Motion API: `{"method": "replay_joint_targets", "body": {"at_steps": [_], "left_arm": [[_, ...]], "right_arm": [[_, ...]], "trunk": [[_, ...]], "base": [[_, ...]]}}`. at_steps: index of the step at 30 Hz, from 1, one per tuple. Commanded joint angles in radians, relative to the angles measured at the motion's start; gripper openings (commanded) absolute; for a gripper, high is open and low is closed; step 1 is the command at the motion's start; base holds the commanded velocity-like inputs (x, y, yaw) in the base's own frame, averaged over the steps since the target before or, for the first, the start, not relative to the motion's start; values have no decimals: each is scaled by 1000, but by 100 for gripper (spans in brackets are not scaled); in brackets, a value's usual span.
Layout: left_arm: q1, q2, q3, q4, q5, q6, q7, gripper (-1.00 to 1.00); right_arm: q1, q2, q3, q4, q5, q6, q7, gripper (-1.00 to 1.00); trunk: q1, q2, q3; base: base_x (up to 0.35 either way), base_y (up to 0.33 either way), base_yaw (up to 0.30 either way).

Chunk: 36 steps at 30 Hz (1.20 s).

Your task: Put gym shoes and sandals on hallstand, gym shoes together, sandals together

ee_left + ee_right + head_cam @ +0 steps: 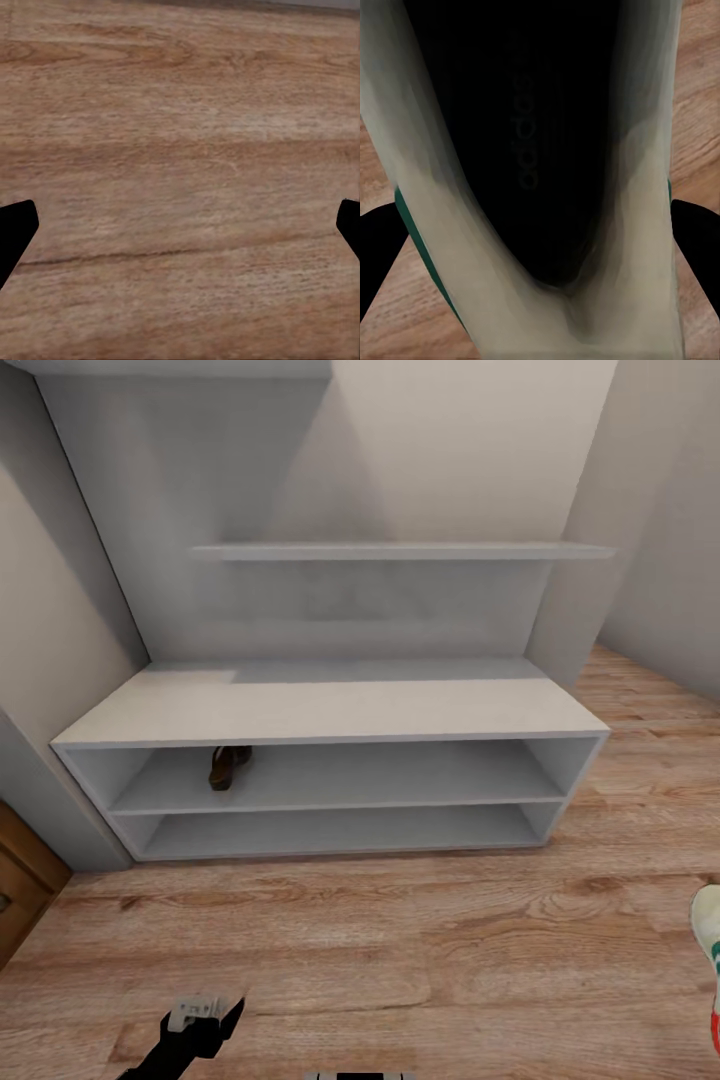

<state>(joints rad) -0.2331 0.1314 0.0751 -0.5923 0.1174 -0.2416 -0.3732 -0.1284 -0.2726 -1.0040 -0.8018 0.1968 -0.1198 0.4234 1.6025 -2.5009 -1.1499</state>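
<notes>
In the right wrist view the right gripper (540, 247) has its black fingers (379, 259) at the lower left and lower right edges of the frame, one on each side of a gym shoe (457, 247). The shoe's cream wall and dark insole lie between them, but whether they press on it I cannot tell. In the head view the same gym shoe shows at the lower right edge, cream with green and red-orange marks, over the corridor floor (400, 960).

The left gripper (180, 225) has its fingers (15, 229) wide apart over bare planks, and it sits at the lower left of the head view.

The hallstand (330, 705) fills the middle of the head view. One sandal (228, 765) lies on the left part of its upper open shelf, under the top surface.
</notes>
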Motion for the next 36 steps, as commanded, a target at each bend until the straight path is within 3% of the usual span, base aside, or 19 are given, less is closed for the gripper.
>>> {"method": "replay_joint_targets", "body": {"at_steps": [1,11,28,36], "left_arm": [[0,1,2,5,11,1,-11,100],[4,8,4,26,14,-2,-17,100],[5,9,5,26,16,-2,-20,100],[5,9,5,25,16,-2,-20,100]], "right_arm": [[-1,2,-5,0,10,-6,6,-100],[-1,13,-4,3,10,-6,6,-100],[-1,15,-4,4,10,-5,6,-100],[-1,15,-4,2,10,-5,7,-100]], "trunk": [[0,0,-1],[0,0,-1],[0,0,-1],[0,0,-1]], "base": [[0,0,0],[-24,-157,0],[-230,-180,0],[-71,-35,8]]}}
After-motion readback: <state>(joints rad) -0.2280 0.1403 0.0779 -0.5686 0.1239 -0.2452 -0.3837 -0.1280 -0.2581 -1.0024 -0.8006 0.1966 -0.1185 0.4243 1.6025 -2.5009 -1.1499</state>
